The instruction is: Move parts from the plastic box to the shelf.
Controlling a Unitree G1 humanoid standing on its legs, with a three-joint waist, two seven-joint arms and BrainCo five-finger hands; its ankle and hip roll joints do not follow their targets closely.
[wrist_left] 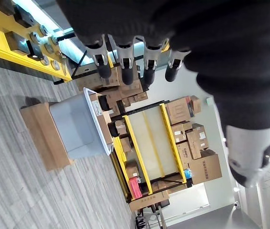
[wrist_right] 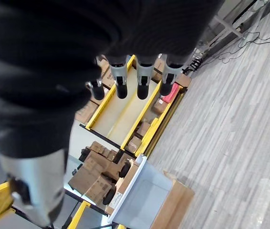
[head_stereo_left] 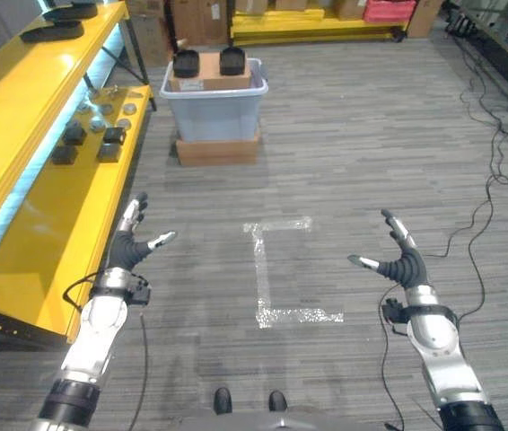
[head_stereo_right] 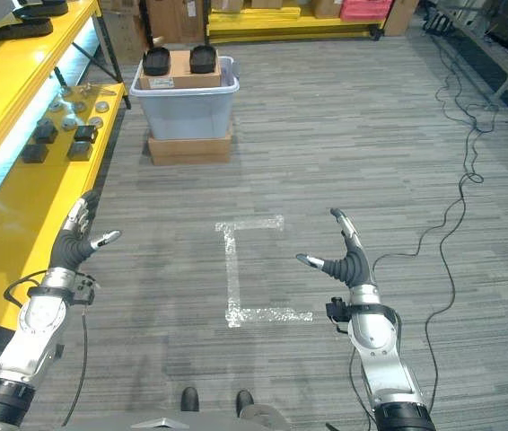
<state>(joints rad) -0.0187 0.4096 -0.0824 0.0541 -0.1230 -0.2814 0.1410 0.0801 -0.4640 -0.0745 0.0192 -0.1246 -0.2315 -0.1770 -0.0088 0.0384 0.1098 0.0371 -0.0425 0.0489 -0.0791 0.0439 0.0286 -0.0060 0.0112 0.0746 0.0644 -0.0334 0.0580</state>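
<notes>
Both the left hand (head_stereo_left: 129,244) and right hand (head_stereo_left: 401,260) hover empty, fingers wide, far short of the plastic box (head_stereo_left: 214,112) beside the yellow shelf (head_stereo_left: 52,215)

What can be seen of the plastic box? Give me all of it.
The plastic box is a pale grey, slightly see-through tub with a white rim and no lid, standing upright on a flat cardboard box on the grey floor, just off the end of the yellow shelf. A brown carton sits in its top, with two black parts resting on that. Both hands are well short of it; nothing else touches it.
</notes>
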